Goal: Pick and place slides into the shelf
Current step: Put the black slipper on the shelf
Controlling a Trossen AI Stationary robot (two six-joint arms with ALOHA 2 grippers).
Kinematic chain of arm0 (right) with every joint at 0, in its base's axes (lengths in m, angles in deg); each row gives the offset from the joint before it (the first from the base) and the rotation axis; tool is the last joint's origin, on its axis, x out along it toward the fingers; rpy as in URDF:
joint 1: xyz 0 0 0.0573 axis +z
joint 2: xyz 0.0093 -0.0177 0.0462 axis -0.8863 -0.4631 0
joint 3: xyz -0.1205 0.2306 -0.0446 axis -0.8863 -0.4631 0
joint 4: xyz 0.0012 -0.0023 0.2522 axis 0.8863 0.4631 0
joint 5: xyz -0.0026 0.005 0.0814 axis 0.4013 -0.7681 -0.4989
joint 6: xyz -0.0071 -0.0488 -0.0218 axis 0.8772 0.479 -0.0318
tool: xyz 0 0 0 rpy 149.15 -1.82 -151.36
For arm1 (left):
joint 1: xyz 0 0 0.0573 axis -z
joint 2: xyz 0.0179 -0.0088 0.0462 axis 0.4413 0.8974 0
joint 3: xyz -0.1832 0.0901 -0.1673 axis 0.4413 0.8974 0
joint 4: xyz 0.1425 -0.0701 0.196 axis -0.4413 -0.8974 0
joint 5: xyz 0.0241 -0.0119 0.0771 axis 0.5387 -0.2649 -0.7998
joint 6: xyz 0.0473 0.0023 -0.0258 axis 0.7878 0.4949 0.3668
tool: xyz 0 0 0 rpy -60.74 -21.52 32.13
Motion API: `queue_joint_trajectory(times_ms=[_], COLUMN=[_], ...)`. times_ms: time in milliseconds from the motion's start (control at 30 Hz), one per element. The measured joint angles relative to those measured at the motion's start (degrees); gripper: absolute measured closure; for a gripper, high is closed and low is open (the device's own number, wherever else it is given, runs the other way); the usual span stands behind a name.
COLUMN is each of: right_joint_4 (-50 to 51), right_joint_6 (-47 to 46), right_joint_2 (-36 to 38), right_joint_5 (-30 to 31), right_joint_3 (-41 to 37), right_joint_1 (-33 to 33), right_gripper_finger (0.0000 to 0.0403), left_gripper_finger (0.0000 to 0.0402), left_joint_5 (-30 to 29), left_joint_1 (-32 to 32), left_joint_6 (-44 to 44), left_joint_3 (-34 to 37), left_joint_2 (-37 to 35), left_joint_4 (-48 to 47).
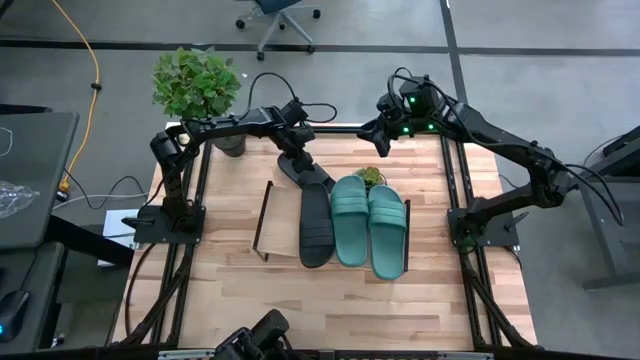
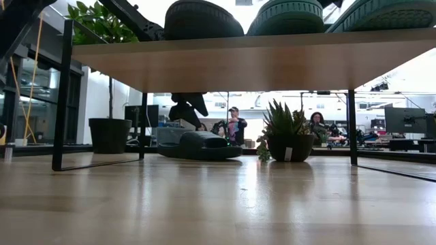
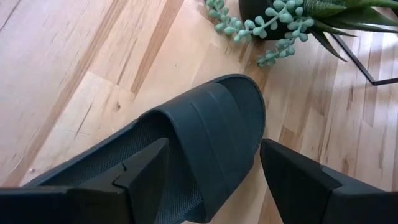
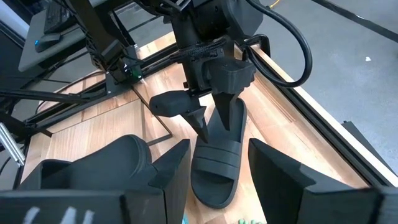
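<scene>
Straddling a black slide (image 3: pixel 205 134) on the tabletop (image 1: pixel 230 290), the left gripper (image 3: pixel 214 180) stands with fingers apart; right gripper (image 4: pixel 211 168) likewise apart.

Matt black rubber slide (image 3: pixel 205 134) with ribbed strap lies on smooth, pale wood-plank table (image 3: pixel 74 68), faintly glossy.

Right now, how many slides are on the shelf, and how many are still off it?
3 on the shelf: one black slide, two teal slides. 1 off: second black slide, on the table under the left gripper.
</scene>
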Motion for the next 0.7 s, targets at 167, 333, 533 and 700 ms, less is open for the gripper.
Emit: queue_joint_trajectory(times_ms=[167, 333, 533, 700], right_joint_4=[-0.01, -0.01, -0.01, -0.01], right_joint_6=[0.00, 0.00, 0.51, 1.04], right_joint_2=[0.00, 0.00, 0.00, 0.00], right_joint_5=[0.00, 0.00, 0.00, 0.20], right_joint_3=[0.00, 0.00, 0.00, 0.00], right_joint_1=[0.00, -0.01, -0.01, 0.00], right_gripper_finger=[0.0249, 0.0249, 0.0249, 0.0249], left_gripper_finger=[0.0160, 0.0160, 0.0164, 0.0165], left_joint_5=[-0.80, -1.30, -1.28, -1.09], left_joint_1=[-0.04, -0.04, -0.02, 0.01], left_joint_6=[0.82, 1.07, 1.13, 0.69], left_joint_3=[0.00, 0.18, 1.27, 2.75], left_joint_2=[0.00, 0.02, 0.04, 0.07], left_joint_4=[-0.05, -0.31, -0.41, 1.57])
